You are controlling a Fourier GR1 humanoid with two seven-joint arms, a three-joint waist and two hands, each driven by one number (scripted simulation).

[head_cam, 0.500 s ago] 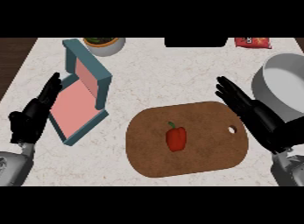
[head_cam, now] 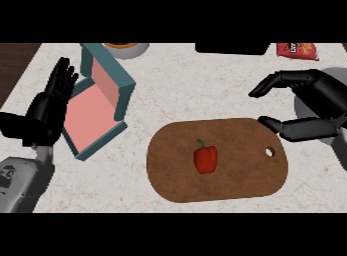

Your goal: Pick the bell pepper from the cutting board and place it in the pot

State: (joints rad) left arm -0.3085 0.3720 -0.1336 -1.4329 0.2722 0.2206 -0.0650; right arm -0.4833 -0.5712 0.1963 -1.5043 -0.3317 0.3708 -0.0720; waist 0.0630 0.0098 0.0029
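A small red bell pepper (head_cam: pixel 205 158) with a green stem lies near the middle of the brown oval cutting board (head_cam: pixel 235 185). My right hand (head_cam: pixel 325 102) hovers over the board's upper right edge, fingers spread and bent, thumb pointing left, holding nothing. It covers most of the grey pot (head_cam: pixel 346 76), of which only a rim shows at the right edge. My left hand (head_cam: pixel 44 111) rests open at the left, fingers up, far from the pepper.
A teal box with a pink inside (head_cam: pixel 98 102) lies open left of the board. At the counter's back stand a bowl (head_cam: pixel 126 49), a dark object (head_cam: pixel 233 48) and a red packet (head_cam: pixel 297 50).
My right hand has moved up and slightly rightward over the pot and turned, its fingers now bent toward the left. The left hand has moved up a little and the pepper has stayed put.
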